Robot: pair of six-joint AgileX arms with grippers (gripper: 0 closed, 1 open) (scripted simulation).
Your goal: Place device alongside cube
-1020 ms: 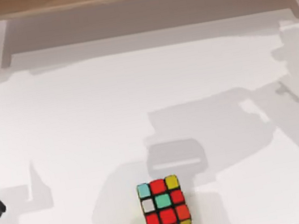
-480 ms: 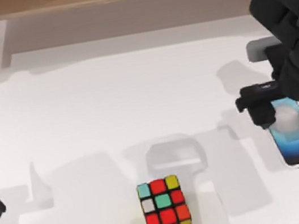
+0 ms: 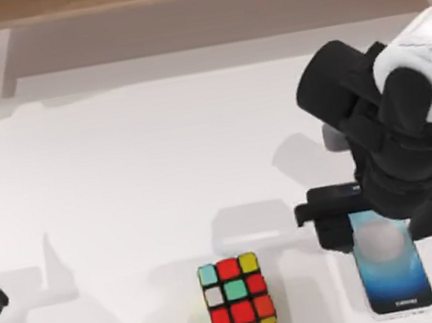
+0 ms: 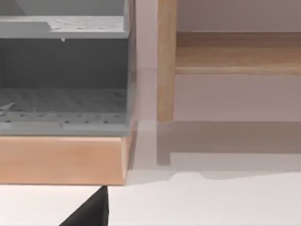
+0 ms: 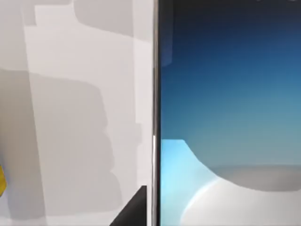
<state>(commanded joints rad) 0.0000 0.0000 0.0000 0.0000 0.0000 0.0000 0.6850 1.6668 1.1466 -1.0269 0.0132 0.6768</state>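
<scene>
The small black-framed puzzle cube (image 3: 239, 303) shows mostly red stickers, with teal, yellow, white and orange. The flat glossy smartphone (image 3: 393, 273) fades blue to white inside a thin dark frame.

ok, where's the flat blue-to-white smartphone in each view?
Top view: flat blue-to-white smartphone near the bottom edge, right of the red puzzle cube, its upper end under the right hand.
Left wrist view: not in it.
Right wrist view: close up, its glossy screen beside bare tabletop.
Shared landmark: the white table.
</scene>
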